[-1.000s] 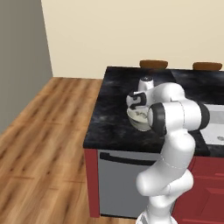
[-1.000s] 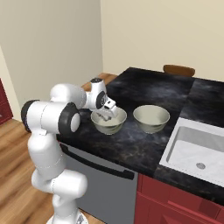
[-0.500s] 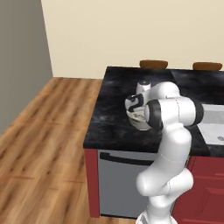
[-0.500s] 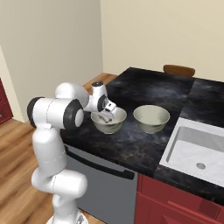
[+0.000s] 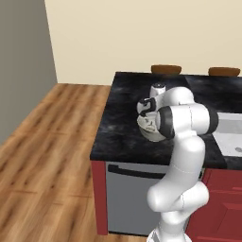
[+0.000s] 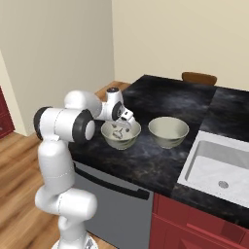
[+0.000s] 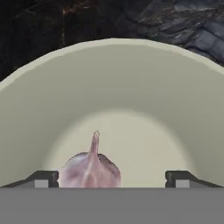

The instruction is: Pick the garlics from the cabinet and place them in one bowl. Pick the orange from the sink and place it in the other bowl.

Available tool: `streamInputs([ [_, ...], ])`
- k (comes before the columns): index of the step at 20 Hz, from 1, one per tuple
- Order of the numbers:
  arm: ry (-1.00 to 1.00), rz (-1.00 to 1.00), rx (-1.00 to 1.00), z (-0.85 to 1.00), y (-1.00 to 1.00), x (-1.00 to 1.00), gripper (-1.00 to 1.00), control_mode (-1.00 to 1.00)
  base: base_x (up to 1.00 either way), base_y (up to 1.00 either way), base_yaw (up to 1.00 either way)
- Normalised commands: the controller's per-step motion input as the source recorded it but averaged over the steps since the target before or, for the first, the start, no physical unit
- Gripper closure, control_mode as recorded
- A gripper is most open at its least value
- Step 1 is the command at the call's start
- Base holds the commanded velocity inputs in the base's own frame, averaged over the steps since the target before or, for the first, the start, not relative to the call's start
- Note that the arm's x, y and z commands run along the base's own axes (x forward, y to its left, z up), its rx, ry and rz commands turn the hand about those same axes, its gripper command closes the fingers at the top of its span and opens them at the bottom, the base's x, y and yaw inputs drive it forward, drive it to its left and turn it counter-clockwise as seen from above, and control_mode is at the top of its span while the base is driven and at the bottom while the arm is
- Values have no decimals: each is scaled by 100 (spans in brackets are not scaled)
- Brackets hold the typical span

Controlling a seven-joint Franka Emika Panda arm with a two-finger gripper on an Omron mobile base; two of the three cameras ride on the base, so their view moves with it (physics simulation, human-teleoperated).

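A whitish garlic [image 7: 89, 168] with purple streaks and a pointed tip lies on the bottom of a cream bowl [image 7: 113, 87]. My gripper [image 7: 113, 179] hangs open just above it, with one dark fingertip [image 7: 43, 178] on each side and neither touching the garlic. From the right base view the gripper [image 6: 125, 121] dips over the left bowl [image 6: 120, 141], and a second cream bowl [image 6: 168, 131] stands to its right. The arm hides much of the left bowl [image 5: 147, 130] in the left base view. The pale grey sink [image 6: 221, 163] lies further right. The orange and the cabinet are out of view.
Both bowls stand on a black stone counter [image 6: 146, 160] over a grey appliance front [image 6: 114, 204] and red drawer units [image 6: 194, 228]. Two brown chair backs [image 5: 166, 69] show behind the counter. Wooden floor [image 5: 47, 142] runs to the left.
The hand has stayed over the left bowl, shifting only slightly, and the arm's elbow has turned a little. The bowls have not moved.
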Motion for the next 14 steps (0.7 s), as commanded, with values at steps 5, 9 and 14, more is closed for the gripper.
streamInputs([
  [5, -5, 0, 0, 40, -15, -11, -100, -100, 0, 0, 0],
  [9, -6, 0, 0, 58, 0, -64, -100, -100, 0, 0, 0],
  [14, -11, 0, 0, 46, 13, -100, -100, -100, 0, 0, 0],
])
